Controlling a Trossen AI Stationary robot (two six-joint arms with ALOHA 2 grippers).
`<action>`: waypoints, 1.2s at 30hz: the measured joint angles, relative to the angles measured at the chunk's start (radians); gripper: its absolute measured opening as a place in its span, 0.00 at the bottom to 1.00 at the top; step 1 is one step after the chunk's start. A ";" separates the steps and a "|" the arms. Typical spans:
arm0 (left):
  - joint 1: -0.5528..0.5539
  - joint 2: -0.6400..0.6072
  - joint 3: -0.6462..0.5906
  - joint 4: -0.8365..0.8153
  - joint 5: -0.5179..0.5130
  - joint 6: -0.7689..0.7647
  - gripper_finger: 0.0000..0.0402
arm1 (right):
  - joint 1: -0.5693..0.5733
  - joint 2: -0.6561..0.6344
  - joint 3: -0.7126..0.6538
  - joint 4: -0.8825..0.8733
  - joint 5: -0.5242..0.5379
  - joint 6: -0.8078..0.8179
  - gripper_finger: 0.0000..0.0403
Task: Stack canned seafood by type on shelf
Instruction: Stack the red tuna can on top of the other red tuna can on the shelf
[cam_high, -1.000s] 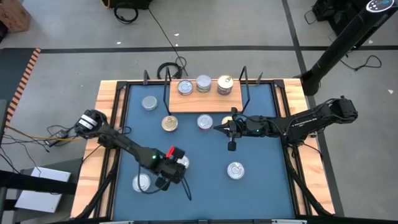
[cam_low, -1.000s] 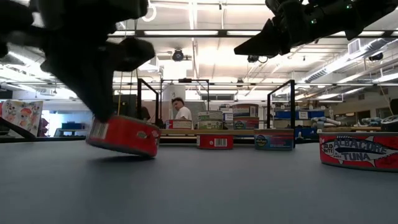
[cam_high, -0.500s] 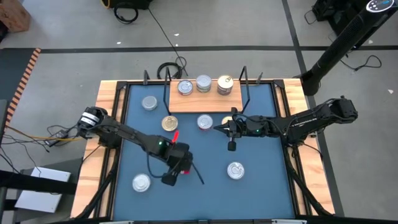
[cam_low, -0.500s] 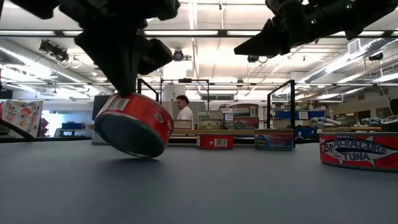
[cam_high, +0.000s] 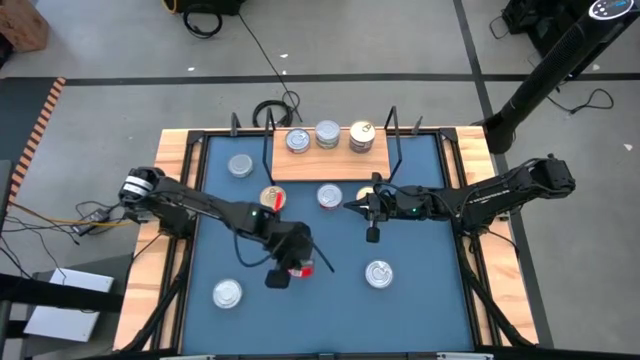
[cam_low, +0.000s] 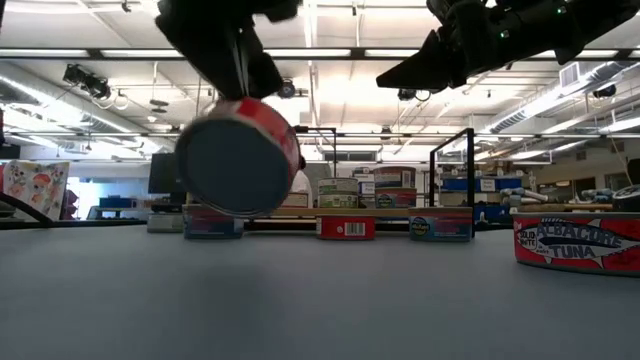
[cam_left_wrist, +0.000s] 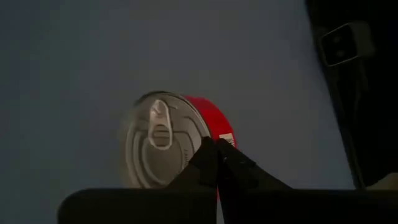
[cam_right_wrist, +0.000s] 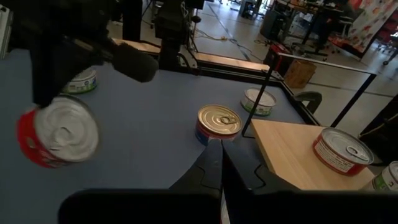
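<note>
Left gripper (cam_high: 296, 268) is clamped on a red-sided tin (cam_high: 298, 268), lifted clear of the blue tabletop (cam_high: 420, 290) near its middle and tipped so the flat base faces the low camera; in the left wrist view the fingers (cam_left_wrist: 219, 163) are pinched tight onto the rim edge beside the pull-tab lid. Judgement: the tin is rigid, probably dense for its size, with smooth metal walls, so an edge pinch like this lets it swing or slip; a grip across the round side wall would be steadier, and the pull tab is no place to hold. Right gripper (cam_high: 372, 236) hangs closed and empty above the tabletop, just in front of the shelf (cam_high: 330, 165). The shelf sits at the far side, already carrying three tins (cam_high: 327, 134) in a row along its back, front part of the board bare. Black wire uprights (cam_high: 392, 125) stand at both ends, so entry looks best from the front or above. Loose tins (cam_high: 329, 196) lie just before the shelf's front edge, others (cam_high: 378, 273) are scattered wider. Open room lies across the centre; the right arm's reach crowds the right end of the shelf.
</note>
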 joint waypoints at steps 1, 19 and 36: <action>0.005 0.001 -0.008 0.003 0.013 -0.011 0.00 | 0.000 0.000 0.000 0.000 0.000 0.000 0.03; 0.049 0.007 -0.207 0.297 0.142 -0.235 0.00 | 0.000 0.001 0.000 0.000 0.000 0.000 0.03; 0.060 0.003 -0.112 0.060 -0.017 -0.222 0.16 | 0.000 0.001 0.000 0.000 0.000 0.000 0.03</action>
